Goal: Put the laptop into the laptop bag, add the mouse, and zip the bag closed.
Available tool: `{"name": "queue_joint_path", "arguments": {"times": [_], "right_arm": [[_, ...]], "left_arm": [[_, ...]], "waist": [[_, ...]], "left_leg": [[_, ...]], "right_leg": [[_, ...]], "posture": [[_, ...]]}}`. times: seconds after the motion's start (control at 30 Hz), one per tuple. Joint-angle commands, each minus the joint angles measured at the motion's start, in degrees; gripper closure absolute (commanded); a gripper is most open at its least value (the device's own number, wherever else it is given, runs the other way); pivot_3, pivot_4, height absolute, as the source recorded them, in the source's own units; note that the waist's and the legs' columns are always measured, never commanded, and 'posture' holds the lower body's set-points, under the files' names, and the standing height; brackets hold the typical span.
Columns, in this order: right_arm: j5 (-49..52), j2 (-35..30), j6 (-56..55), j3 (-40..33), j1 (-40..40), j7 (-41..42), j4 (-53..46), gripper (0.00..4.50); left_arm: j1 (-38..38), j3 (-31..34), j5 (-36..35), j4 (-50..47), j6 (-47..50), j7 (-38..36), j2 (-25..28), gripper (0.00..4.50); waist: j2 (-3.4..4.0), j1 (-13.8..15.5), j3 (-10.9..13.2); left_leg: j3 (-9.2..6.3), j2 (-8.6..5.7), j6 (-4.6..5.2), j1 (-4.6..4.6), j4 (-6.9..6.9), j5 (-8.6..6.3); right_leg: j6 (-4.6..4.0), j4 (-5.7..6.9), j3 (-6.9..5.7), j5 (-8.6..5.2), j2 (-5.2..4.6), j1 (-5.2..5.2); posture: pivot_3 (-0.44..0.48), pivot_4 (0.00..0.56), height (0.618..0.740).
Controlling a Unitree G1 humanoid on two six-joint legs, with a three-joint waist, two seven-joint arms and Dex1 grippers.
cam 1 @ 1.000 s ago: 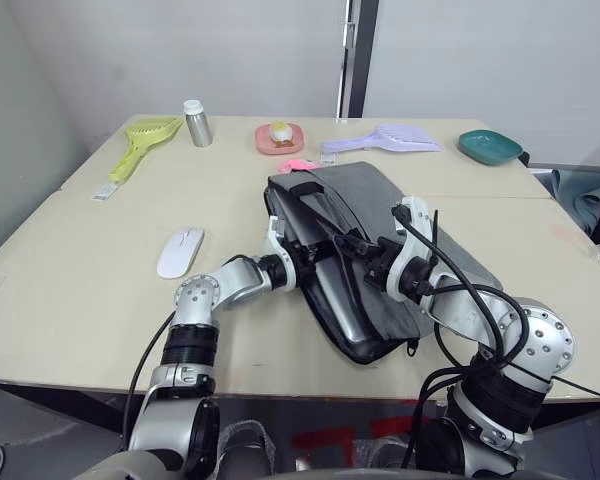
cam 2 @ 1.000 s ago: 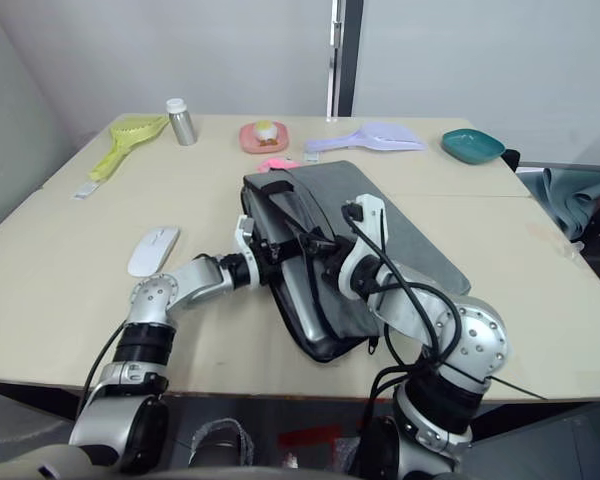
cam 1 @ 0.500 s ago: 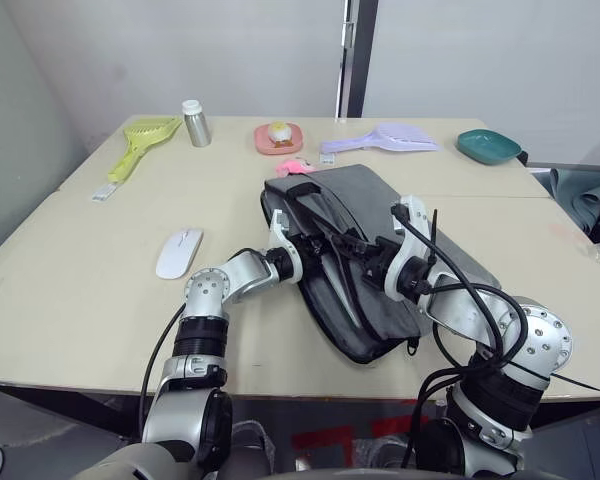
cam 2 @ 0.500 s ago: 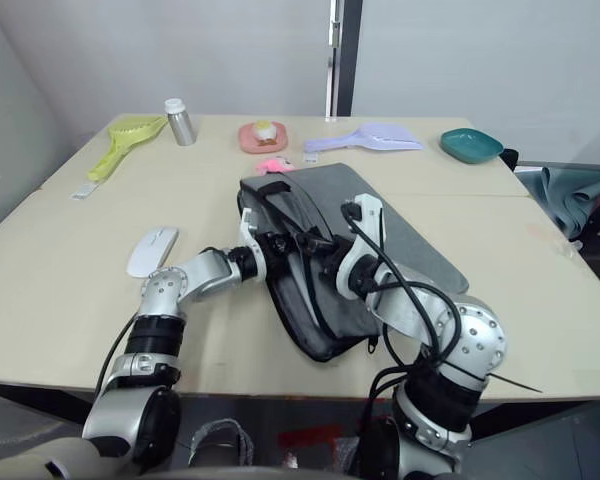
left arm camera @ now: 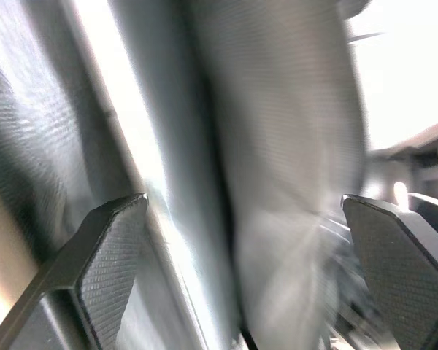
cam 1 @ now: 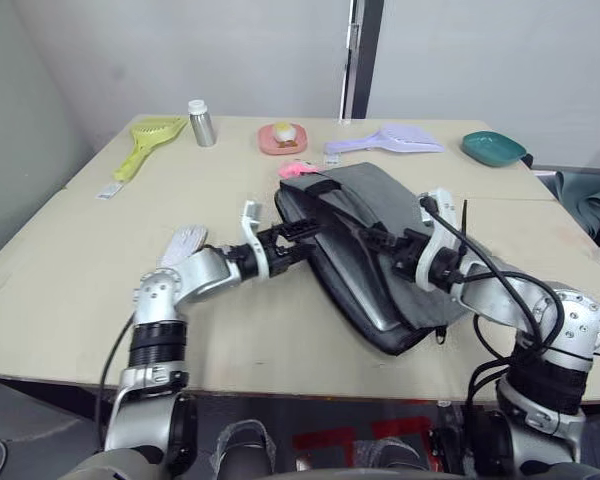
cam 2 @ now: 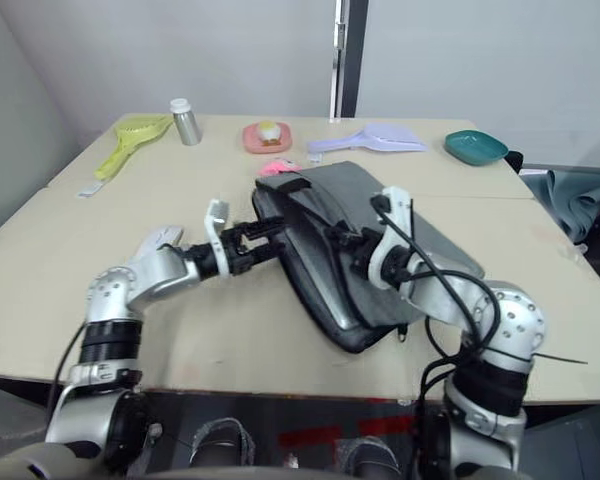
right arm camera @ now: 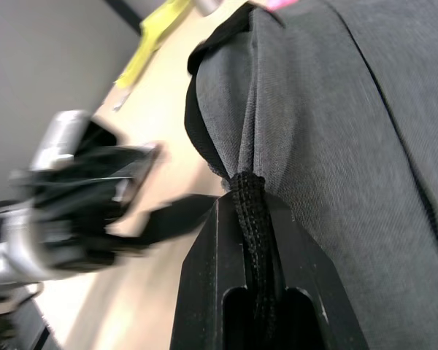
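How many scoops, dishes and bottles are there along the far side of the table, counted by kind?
Scoops: 2, the yellow-green scoop and the lilac scoop
Dishes: 2, the pink dish and the teal dish
Bottles: 1, the silver bottle with a white cap
Total: 5

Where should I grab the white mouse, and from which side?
Grip the small flat white glossy oval mouse across its narrow width, coming straight down from above. It lies flat on the beige table, low and smooth, so probably only its long side edges give the jaws purchase.
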Motion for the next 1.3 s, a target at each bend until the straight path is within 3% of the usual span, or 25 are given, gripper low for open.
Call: {"name": "queue_joint_path", "arguments": {"times": [0.03,0.13,0.3,0.4,0.5,0.63,0.8,0.97,1.13,1.3], "right_arm": [[1.28,-3.95,-3.68,0.6,-0.26,1.45,1.6,4.5],[1.89,-5.87,-5.37,1.81,0.1,1.91,2.35,4.5],[1.76,-9.88,-7.56,2.29,0.04,3.99,5.14,4.5],[3.2,-9.92,-8.49,3.54,1.57,3.7,4.75,4.5],[3.8,-9.83,-9.76,5.03,2.5,3.43,4.82,4.5],[4.5,-9.31,-11.34,7.09,2.43,2.62,5.26,4.5],[7.37,-7.94,-12.94,10.27,4.42,-0.6,4.01,4.5],[5.63,-8.55,-14.21,13.69,7.57,-1.89,2.89,4.5],[4.46,-12.55,-13.78,14.22,6.33,0.84,3.45,2.81],[7.58,-22.79,-12.51,11.92,2.91,9.79,1.55,1.05]], "left_arm": [[2.71,-0.63,-8.13,-4.63,1.66,-0.54,5.44,0.06],[3.54,-1.17,-8.15,-5.38,1.77,-2.18,7.14,0.06],[6.87,3.24,-8.15,-7.54,8.6,-17.49,23.82,0.06],[10.12,8.15,-2.79,-9.87,13.51,-28.56,32.99,0.06],[12.68,11.76,4.99,-13.41,14.72,-43.78,38.69,0.06],[18.38,12.45,19.24,-17.72,6.95,-63.8,43.82,0.06],[25.34,13.37,33.37,-16.86,-5.27,-82.22,48.56,0.06],[28.24,15.88,43.29,-12.02,-16.04,-91.41,50.44,0.06],[28.3,15.75,51.87,-5.3,-24.06,-96.19,52.13,0.0],[26.68,14.46,58.5,2.81,-29.11,-99.08,54.55,0.0]], "waist": [[0.04,-0.1,-0.05],[0.04,0.1,-0.05],[0.04,-0.32,-0.07],[0.08,-0.43,-0.13],[0.08,-0.19,-0.13],[0.08,-0.43,-0.13],[0.09,-0.89,-0.13],[0.09,-0.75,-0.13],[0.09,-0.67,-0.12],[0.08,-0.67,-0.13]], "left_leg": [[0.0,0.0,0.0,0.0,0.0,0.0],[-0.01,0.0,0.0,0.0,0.0,0.0],[0.0,0.02,-0.02,0.02,-0.01,0.02],[0.0,0.01,-0.03,0.04,-0.05,0.02],[0.0,0.01,-0.03,0.04,-0.14,0.02],[0.05,-0.01,-0.03,0.06,-0.16,0.01],[0.05,0.03,-0.03,0.1,-0.22,0.01],[0.06,0.03,-0.03,0.11,-0.44,0.01],[0.06,0.01,-0.03,0.13,-0.45,0.01],[0.07,0.01,-0.02,0.19,-0.44,0.01]], "right_leg": [[0.01,0.0,0.0,-0.01,0.01,0.0],[0.02,-0.01,-0.03,0.0,0.0,0.02],[0.05,0.0,0.0,0.0,0.02,-0.03],[0.07,-0.08,-0.01,-0.01,0.02,0.0],[0.04,-0.09,-0.04,-0.06,0.01,-0.02],[-0.37,-0.13,0.0,-0.3,-0.03,-0.01],[-0.61,-0.12,0.0,-0.44,0.02,-0.03],[-0.62,-0.2,-0.06,-0.46,0.02,-0.05],[-0.7,-0.19,-0.05,-0.52,0.0,-0.04],[-0.7,-0.12,0.01,-0.51,0.02,-0.05]], "posture": [[0.0,0.15,0.74],[0.0,0.15,0.74],[0.0,0.15,0.74],[0.0,0.15,0.74],[0.0,0.15,0.74],[0.0,0.15,0.74],[0.0,0.15,0.74],[0.0,0.15,0.74],[0.0,0.15,0.74],[0.0,0.15,0.74]]}}
